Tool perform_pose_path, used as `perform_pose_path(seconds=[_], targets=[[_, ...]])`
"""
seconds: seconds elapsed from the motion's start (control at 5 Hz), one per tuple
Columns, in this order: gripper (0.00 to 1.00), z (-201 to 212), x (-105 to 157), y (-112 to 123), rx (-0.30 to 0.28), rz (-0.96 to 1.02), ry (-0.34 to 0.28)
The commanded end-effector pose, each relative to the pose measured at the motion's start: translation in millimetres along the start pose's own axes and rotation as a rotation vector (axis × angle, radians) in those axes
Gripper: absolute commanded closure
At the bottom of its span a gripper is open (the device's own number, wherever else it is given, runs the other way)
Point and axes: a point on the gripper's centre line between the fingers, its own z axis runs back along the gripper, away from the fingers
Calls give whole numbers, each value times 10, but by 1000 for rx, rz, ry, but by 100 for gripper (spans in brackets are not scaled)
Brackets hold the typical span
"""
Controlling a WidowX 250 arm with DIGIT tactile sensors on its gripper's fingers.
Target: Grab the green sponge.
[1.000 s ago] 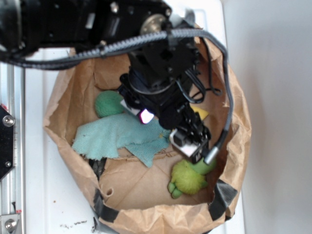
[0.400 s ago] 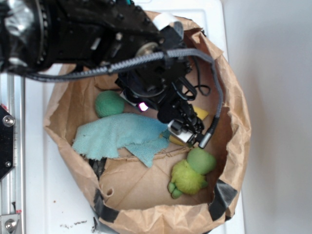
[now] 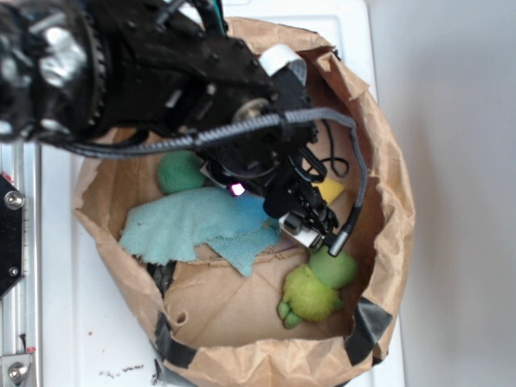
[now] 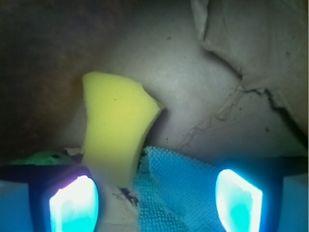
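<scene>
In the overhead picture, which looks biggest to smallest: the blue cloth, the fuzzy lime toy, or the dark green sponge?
1. Blue cloth, clearly largest.
2. Fuzzy lime toy.
3. Green sponge, though the arm hides part of it, so the last two are close.

One green sponge (image 3: 179, 172), one yellow wedge (image 4: 117, 126), one teal cloth (image 3: 193, 226), one fuzzy toy (image 3: 310, 292)

yellow wedge (image 3: 332, 190) mostly behind arm
</scene>
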Motion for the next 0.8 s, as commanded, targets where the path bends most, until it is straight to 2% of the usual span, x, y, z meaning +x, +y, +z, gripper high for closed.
perform_pose_path(seconds=[0.0, 0.4, 0.6], targets=[[0, 110, 196, -61, -58, 30, -10], [0, -11, 193, -160, -2, 82, -77], [0, -11, 193, -160, -2, 82, -77]])
